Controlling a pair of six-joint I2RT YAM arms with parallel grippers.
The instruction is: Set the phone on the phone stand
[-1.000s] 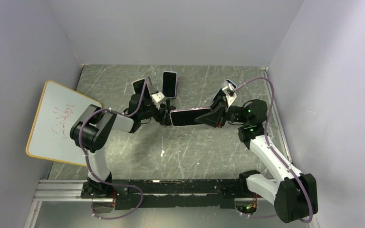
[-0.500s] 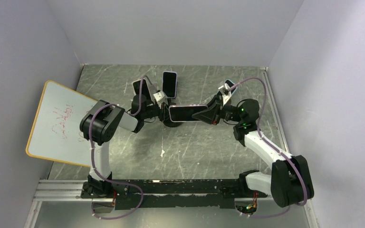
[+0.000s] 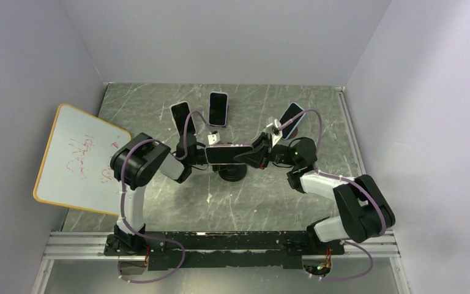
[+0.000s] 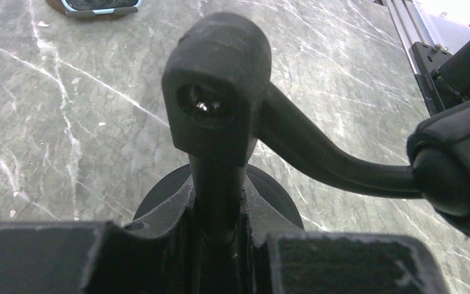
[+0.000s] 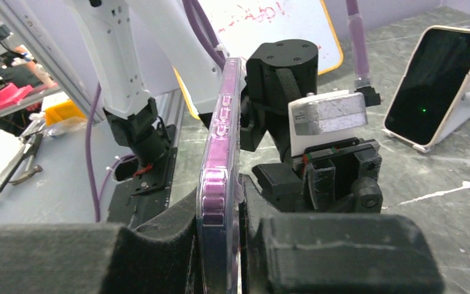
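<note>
The phone [image 3: 221, 154], in a clear case with a purple edge [image 5: 221, 141], hangs level above the table with my right gripper [image 3: 245, 157] shut on its right end. In the right wrist view it stands edge-on between the gripper [image 5: 223, 211] pads. Just below the phone sits the black phone stand [image 3: 233, 174], a round base with an upright post and a knobbed head [image 4: 217, 92]. My left gripper [image 3: 200, 155] is shut on that post [image 4: 217, 211], below the phone. The phone hides the top of the stand in the top view.
Three other phones lean on stands at the back [image 3: 182, 117], [image 3: 218, 108], [image 3: 290, 116]; the leftmost also shows in the right wrist view [image 5: 434, 86]. A whiteboard [image 3: 76, 159] with an orange rim lies at the left. Grey walls close in the sides and back.
My left gripper has gone from open to shut on the stand's post. Both grippers, the phone and the stand have shifted nearer to me, and the phone has moved left.
</note>
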